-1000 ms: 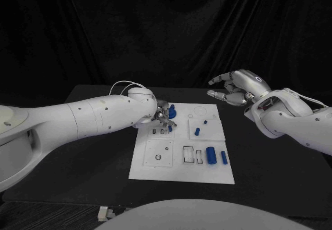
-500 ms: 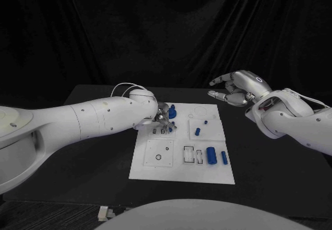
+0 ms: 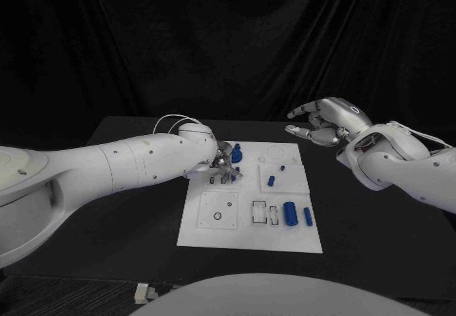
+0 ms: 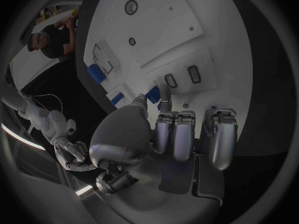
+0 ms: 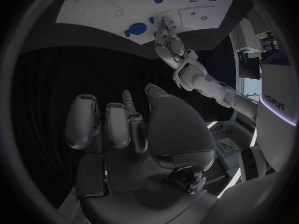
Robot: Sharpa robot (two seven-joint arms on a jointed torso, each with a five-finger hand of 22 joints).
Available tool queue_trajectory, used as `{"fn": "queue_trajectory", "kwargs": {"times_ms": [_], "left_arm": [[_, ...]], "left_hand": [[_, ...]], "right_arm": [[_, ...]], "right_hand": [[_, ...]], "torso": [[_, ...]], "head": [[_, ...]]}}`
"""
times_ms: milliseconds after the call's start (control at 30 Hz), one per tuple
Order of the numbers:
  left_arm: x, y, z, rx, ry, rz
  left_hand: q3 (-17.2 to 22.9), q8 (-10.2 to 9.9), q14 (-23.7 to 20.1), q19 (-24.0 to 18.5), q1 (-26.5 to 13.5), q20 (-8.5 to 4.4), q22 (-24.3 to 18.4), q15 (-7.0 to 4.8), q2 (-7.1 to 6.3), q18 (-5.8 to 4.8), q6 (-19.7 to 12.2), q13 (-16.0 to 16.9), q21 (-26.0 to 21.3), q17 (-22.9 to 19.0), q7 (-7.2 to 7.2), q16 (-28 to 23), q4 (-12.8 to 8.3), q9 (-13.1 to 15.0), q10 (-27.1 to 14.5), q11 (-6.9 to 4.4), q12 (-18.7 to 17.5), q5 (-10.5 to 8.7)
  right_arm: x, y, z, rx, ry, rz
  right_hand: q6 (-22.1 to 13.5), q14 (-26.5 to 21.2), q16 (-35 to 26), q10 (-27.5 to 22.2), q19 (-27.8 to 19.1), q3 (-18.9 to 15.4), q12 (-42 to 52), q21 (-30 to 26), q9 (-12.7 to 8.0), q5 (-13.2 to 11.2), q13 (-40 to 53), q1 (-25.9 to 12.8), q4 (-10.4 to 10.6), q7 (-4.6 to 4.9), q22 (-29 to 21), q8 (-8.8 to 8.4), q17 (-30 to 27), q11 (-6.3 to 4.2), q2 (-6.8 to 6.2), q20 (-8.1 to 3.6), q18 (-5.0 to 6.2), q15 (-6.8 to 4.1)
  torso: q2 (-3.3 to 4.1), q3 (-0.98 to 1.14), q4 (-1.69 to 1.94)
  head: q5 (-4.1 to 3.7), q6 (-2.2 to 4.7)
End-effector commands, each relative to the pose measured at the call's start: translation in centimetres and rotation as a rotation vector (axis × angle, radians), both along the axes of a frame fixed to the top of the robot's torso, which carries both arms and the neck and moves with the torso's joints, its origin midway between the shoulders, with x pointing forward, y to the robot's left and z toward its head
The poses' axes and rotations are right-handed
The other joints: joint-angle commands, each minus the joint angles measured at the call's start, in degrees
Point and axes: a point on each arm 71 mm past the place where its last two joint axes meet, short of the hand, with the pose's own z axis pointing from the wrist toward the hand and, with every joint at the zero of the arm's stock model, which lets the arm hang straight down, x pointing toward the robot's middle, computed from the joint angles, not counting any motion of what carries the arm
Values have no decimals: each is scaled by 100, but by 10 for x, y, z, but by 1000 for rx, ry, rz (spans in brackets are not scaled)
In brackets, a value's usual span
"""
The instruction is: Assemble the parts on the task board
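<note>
Left hand [image 3: 221, 160] fingers down on task board [image 3: 249, 234] far-left corner, small blue part [image 4: 154, 93] at the fingertips; grip on it cannot be told. Right hand [image 3: 323, 122] fingers apart, empty, above bench [image 3: 380, 224], well apart from board.

Left robot hand [image 3: 223, 160] over task board [image 3: 249, 238]; right robot hand [image 3: 323, 122] raised, empty.

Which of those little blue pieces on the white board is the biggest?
The fat blue cylinder lying near the front right of the white board. It is thicker and longer than the slim blue stick beside it and the two small pieces farther back.
</note>
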Motion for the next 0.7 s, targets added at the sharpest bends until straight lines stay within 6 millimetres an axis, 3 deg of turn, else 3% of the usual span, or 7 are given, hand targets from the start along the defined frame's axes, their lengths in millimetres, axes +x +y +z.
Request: {"fn": "queue_trajectory", "kwargs": {"times_ms": [33, 200, 700], "left_arm": [[-1, -3, -1, -17, 8, -21], [-2, -4, -1, -25, 7, -26], [-2, -2, -1, -36, 6, -31]], "left_hand": [[52, -75, 606, 126, 63, 39, 1202, 46, 2, 59, 50, 1509, -43, 1507, -3, 15, -12, -28, 607, 47, 15, 85], [84, -189, 606, 93, 90, 46, 1183, 55, -27, 68, 47, 1509, -73, 1507, 12, 15, -29, -67, 607, 59, 15, 199], [147, -398, 606, -24, 143, 73, 1116, 90, -79, 101, 11, 1509, -171, 1507, 56, 15, -70, -128, 607, 98, 15, 279]], "right_arm": [[0, -2, -2, -5, 15, -21], [1, -3, -2, -7, 19, -24], [1, -3, -3, -13, 32, -28]], "right_hand": [[35, 229, -10, 557, 26, 8, -19, -31, -5, -11, 1429, -8, 14, 6, 815, 22, -9, 43, 44, 10, 42, 29], [35, 229, -10, 557, 26, 8, -19, -31, -5, -11, 1429, -8, 14, 6, 815, 22, -9, 43, 44, 10, 42, 29], [39, 225, -19, 548, 23, 10, -26, -44, -7, -15, 1414, -8, 13, 6, 812, 23, -24, 44, 50, 11, 44, 30]], "torso": [[-1, 1, -4], [0, 0, -3], [-2, 0, -5]], "head": [[16, 1], [18, 1], [38, 1]]}}
